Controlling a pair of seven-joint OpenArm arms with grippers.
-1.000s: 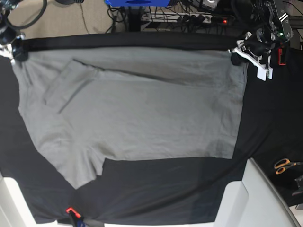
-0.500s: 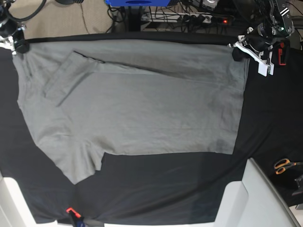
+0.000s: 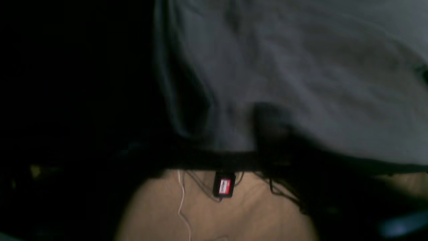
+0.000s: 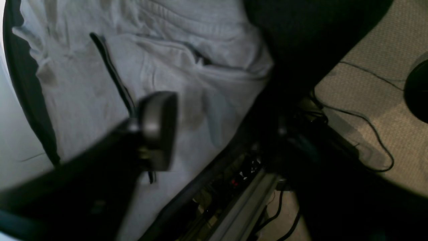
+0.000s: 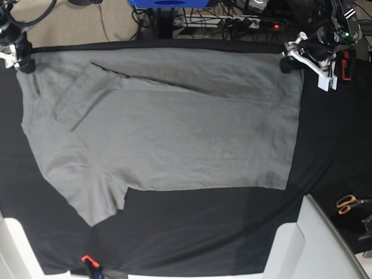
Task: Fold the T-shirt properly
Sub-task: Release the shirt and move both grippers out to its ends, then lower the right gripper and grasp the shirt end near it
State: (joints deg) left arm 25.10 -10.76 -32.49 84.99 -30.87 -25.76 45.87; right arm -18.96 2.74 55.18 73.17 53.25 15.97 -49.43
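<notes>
Base view: the T-shirt (image 5: 168, 128) lies spread flat on the black table cloth (image 5: 337, 151), one sleeve pointing toward the near edge, a second sleeve folded over the body farther back. At the far edge, the left gripper (image 5: 290, 58) and right gripper (image 5: 20, 55) sit at opposite far corners of the garment. Both grippers are opening, and neither grasps fabric.

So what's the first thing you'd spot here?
The big plain grey cotton T-shirt, spread flat across the black table cloth and filling most of it. Then the orange-handled scissors at the table's right edge, and the white left gripper at the shirt's far right corner.
</notes>
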